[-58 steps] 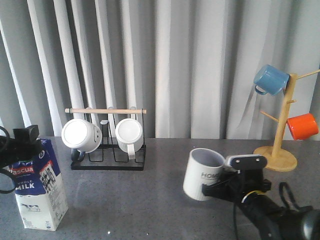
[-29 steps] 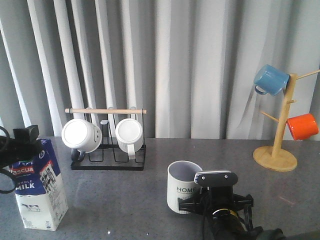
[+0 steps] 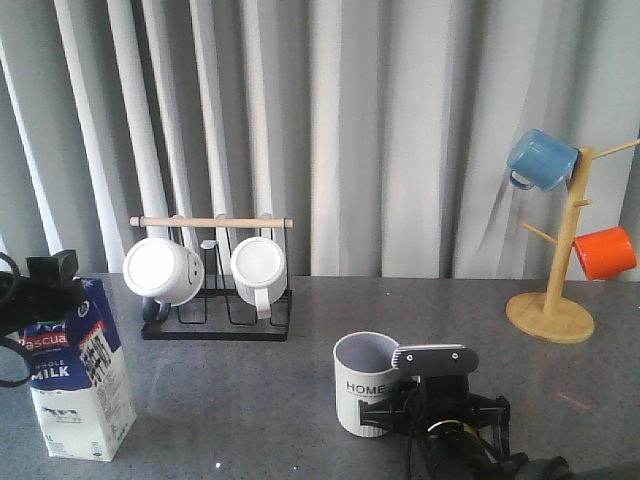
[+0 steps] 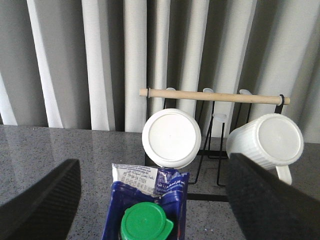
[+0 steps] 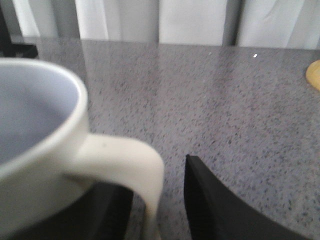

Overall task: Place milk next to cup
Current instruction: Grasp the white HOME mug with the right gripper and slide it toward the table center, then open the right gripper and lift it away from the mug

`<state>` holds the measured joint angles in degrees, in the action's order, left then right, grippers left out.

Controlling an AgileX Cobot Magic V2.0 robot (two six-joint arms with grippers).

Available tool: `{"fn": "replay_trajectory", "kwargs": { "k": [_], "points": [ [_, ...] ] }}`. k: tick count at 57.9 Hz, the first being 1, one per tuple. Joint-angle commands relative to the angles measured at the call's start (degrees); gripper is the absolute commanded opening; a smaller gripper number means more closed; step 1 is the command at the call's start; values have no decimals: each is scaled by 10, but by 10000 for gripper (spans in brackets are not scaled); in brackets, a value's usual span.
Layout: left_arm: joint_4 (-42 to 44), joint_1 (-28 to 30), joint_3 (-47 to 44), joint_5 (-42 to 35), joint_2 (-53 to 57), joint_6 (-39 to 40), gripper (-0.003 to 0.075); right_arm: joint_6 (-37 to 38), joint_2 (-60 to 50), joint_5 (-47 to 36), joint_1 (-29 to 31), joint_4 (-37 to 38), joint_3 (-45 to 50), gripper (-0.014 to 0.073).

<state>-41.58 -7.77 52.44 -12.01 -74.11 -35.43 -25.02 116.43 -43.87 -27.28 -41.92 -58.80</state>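
Observation:
The milk (image 3: 80,380) stands upright at the table's front left, and its green cap (image 4: 145,225) shows in the left wrist view. My left gripper (image 3: 40,295) is open, with its fingers (image 4: 42,200) wide apart on either side of the carton top, not touching it. The cup (image 3: 365,395), cream-white with "HOME" lettering, stands on the table at front centre. My right gripper (image 3: 408,408) is at its handle (image 5: 147,185). One finger is under the handle loop, the other finger (image 5: 215,210) stands apart from it with a gap, so the gripper is open.
A black wire rack (image 3: 215,325) with a wooden rod holds two white mugs (image 3: 163,270) at the back left. A wooden mug tree (image 3: 555,310) at the back right carries a blue mug (image 3: 541,157) and an orange mug (image 3: 606,252). Grey curtains hang behind.
My right gripper carried the cup leftwards from right of centre to front centre and lowered it onto the table. The milk and left gripper have not moved.

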Motion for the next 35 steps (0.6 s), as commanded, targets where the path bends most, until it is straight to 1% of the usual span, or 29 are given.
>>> {"fn": "replay_trajectory", "kwargs": {
  "k": [1,9,19,25,29,35],
  "points": [
    [6,-4,20,-31,13,2,576,-10,-50,-14,1,21,5,297],
    [6,-4,20,-31,13,2,576,-9,-89,-28,1,25,58,297],
    [6,-4,20,-31,13,2,576,2,-161,-32,1,102,124,297],
    [6,-4,20,-31,13,2,576,28,-218,-8,1,136,153,297],
    [6,-4,20,-31,13,2,576,46,-250,11,1,139,164,297],
    [6,-4,20,-31,13,2,576,42,-292,51,1,142,170,297]
  ]
}}
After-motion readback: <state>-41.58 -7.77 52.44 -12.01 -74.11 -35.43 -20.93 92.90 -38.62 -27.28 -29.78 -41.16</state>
